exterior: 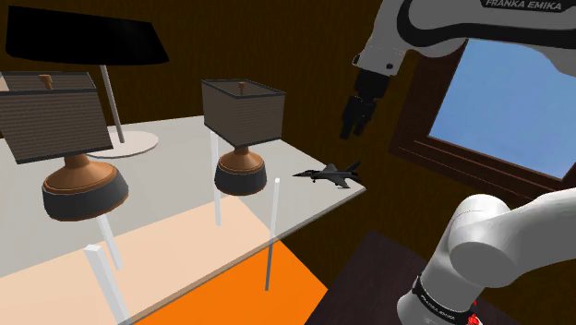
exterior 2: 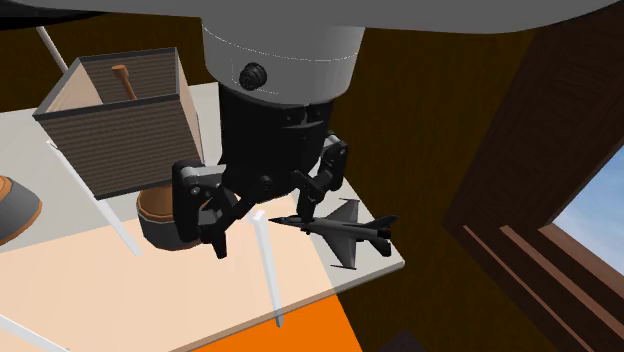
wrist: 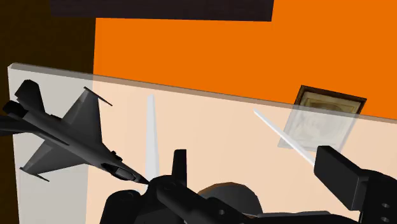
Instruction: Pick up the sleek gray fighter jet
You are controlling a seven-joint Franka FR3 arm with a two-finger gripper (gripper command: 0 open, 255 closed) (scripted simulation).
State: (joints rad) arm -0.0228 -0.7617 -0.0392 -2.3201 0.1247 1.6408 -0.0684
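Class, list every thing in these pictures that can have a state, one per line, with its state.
jet: right way up on the table near its corner, not held
gripper: open, empty, above the table, clear of the jet
lamp nearest the jet: upright on the table
lamp at the shoulder view's left: upright on the table
black-shaded lamp: upright at the back

Black band on upper arm link (exterior: 498, 23): "FRANKA EMIKA" in white capitals.
Black band on lower arm link (exterior: 441, 299): small white lettering, too small to read.
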